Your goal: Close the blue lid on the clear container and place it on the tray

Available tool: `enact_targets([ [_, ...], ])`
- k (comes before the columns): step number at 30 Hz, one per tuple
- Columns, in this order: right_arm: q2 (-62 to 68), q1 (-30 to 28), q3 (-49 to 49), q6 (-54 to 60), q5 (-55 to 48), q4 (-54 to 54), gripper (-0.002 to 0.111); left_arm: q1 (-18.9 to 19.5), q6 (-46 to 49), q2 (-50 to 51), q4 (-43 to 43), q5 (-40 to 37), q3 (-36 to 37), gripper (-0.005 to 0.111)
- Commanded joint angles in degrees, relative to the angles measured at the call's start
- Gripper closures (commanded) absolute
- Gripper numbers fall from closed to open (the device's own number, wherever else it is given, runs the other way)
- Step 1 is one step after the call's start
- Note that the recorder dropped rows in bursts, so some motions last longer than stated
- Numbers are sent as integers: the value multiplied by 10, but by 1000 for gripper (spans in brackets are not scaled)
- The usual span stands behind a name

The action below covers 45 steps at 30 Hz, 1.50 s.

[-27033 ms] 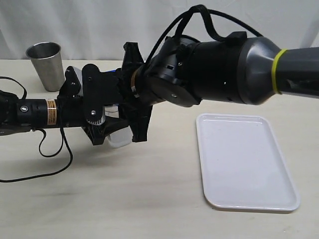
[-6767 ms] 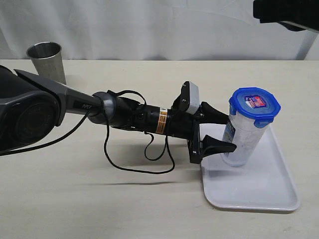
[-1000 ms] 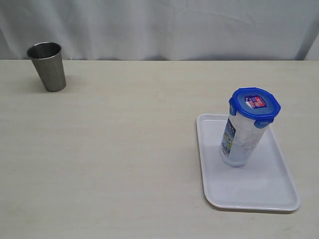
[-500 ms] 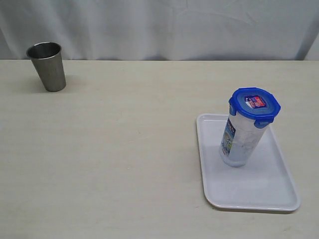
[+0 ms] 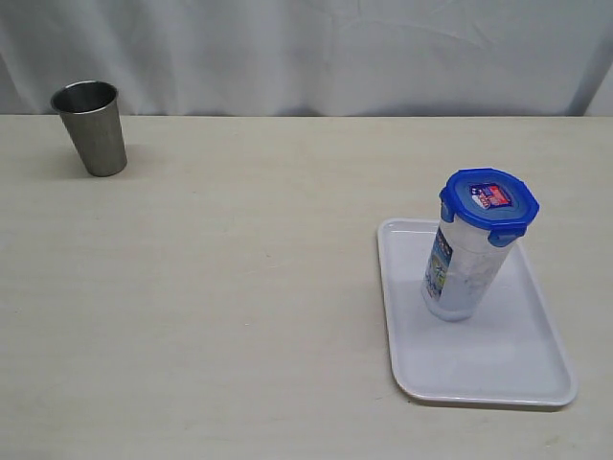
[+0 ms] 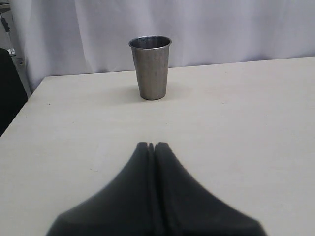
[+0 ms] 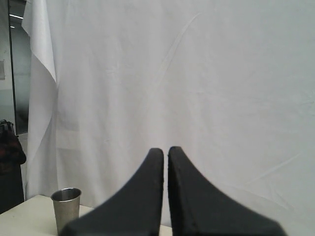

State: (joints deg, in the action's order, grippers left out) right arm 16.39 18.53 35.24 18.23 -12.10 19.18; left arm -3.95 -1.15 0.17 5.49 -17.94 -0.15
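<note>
The clear container stands upright on the white tray at the right of the exterior view, with the blue lid seated on top of it, its flaps down. Neither arm shows in the exterior view. In the left wrist view my left gripper is shut with nothing in it, low over bare table. In the right wrist view my right gripper is shut and empty, raised and facing the white curtain. The container, the lid and the tray are out of both wrist views.
A grey steel cup stands at the far left of the table; it is the steel cup ahead of the left gripper and the steel cup low in the right wrist view. A white curtain backs the table.
Nothing has moved over the last second. Earlier the left gripper held the lidded container on the tray; both arms have since withdrawn from the exterior view.
</note>
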Motion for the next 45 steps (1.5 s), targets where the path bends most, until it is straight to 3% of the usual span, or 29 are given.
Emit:
enact_targets([
  [1,-3,-4,-3,-1,0,0,104,2,0,-2,-2,2,2,107],
  [23,-3,-4,-3,2,2,-32,104,2,0,-2,1,2,2,107],
  [29,-95,-7,-88,-1,83,-34,104,2,0,-2,1,2,2,107],
  [32,-162,-22,-147,-2,121,-34,104,2,0,-2,1,2,2,107],
  [45,-164,-138,-248,-82,131,-107,104,2,0,-2,0,2,2,107],
])
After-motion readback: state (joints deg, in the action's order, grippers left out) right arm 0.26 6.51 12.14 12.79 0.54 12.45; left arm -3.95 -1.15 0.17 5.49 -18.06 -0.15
